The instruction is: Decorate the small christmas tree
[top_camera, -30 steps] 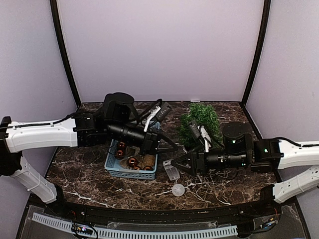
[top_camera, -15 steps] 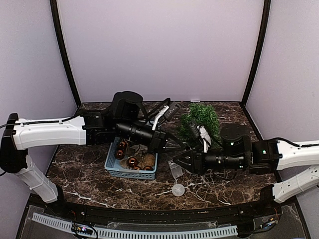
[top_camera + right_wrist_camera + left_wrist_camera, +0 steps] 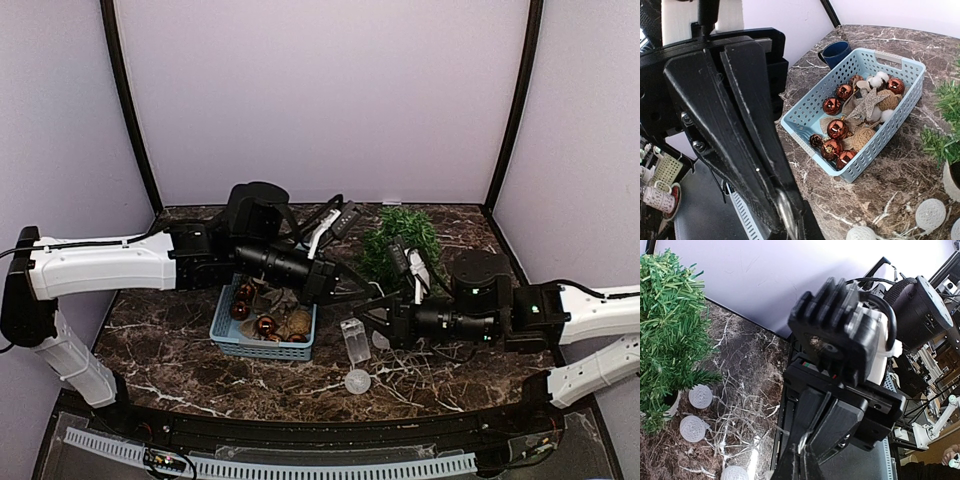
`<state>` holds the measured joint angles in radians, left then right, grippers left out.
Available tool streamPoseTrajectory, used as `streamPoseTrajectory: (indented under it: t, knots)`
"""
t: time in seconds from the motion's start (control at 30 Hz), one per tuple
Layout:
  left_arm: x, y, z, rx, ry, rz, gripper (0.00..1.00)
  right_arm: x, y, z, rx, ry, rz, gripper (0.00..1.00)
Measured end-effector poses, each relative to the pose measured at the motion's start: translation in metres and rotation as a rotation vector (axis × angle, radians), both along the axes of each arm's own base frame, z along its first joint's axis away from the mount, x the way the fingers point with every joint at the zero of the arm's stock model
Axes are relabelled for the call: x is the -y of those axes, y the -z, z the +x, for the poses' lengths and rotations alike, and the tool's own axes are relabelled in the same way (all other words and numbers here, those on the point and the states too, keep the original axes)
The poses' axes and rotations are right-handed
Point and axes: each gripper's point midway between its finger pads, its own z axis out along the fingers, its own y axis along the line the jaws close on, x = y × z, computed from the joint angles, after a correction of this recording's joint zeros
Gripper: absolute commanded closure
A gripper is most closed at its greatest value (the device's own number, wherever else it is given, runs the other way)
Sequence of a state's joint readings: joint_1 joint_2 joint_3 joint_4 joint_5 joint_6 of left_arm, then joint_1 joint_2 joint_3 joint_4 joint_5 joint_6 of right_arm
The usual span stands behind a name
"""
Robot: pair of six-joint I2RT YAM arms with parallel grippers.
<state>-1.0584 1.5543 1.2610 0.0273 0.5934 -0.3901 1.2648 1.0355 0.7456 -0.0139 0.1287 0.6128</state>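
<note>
Dark, white-veined marble-patterned tabletop (image 3: 170,330) carries a pale blue slotted plastic basket (image 3: 262,348). The basket is heaped with glossy copper-red baubles (image 3: 837,128), a glittery beige star (image 3: 866,102) and rough twine balls (image 3: 863,136). Just right of the basket stands a small clear plastic box (image 3: 355,340). White woven-textured balls (image 3: 701,396) lie on the marble among thin pale strands, close to the tree's pot. A dark blue mug (image 3: 835,51) sits beyond the basket's far end.

The left gripper (image 3: 352,288) reaches across from the left, above the basket's right end. Its matte black fingers (image 3: 830,437) are pressed together. The right gripper (image 3: 378,312) comes in from the right, and the two tips almost meet over the clear box. Its long black wedge-shaped fingers (image 3: 747,145) are closed to a point. A thin silvery sliver shows at each pair of tips. I cannot tell what it is, or whether it is gripped.

The small bushy dark-green christmas tree (image 3: 405,240) stands at the far right-centre of the table, behind the right gripper and apart from both. It is upright in its little round white pot (image 3: 673,405), its long axis vertical and its bristly tip pointing up.
</note>
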Motion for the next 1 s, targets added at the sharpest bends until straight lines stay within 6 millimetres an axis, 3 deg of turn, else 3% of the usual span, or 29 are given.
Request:
streamPoseTrajectory:
  t: [0.07, 0.13, 0.23, 0.3, 0.43, 0.57, 0.7, 0.87, 1.0]
  knots:
    - [0.000, 0.001, 0.000, 0.000, -0.004, 0.003, 1.00, -0.002, 0.000, 0.001, -0.003, 0.003, 0.006, 1.00]
    - [-0.001, 0.002, 0.002, 0.000, -0.012, 0.010, 0.88, -0.002, 0.001, 0.003, -0.007, 0.015, 0.006, 1.00]
    - [-0.001, 0.003, 0.008, 0.018, -0.046, 0.019, 0.51, 0.002, 0.001, 0.009, -0.010, 0.068, 0.009, 1.00]
    - [-0.004, 0.005, 0.016, 0.029, -0.098, 0.039, 0.37, 0.009, 0.000, 0.017, -0.011, 0.132, 0.009, 1.00]
    - [-0.017, -0.005, 0.030, 0.059, -0.218, 0.052, 0.21, 0.036, -0.003, 0.031, -0.010, 0.266, -0.010, 1.00]
    - [-0.040, -0.027, 0.039, 0.091, -0.329, 0.021, 0.15, 0.070, -0.012, 0.043, -0.022, 0.399, -0.024, 1.00]
    - [-0.052, -0.037, 0.043, 0.094, -0.388, 0.005, 0.15, 0.118, -0.019, 0.060, -0.038, 0.555, -0.024, 1.00]
    - [-0.051, -0.020, 0.049, 0.059, -0.419, 0.039, 0.13, 0.190, -0.034, 0.081, -0.043, 0.796, -0.003, 1.00]
    - [-0.044, 0.000, 0.055, 0.026, -0.426, 0.080, 0.15, 0.231, -0.044, 0.093, -0.032, 0.952, 0.002, 1.00]
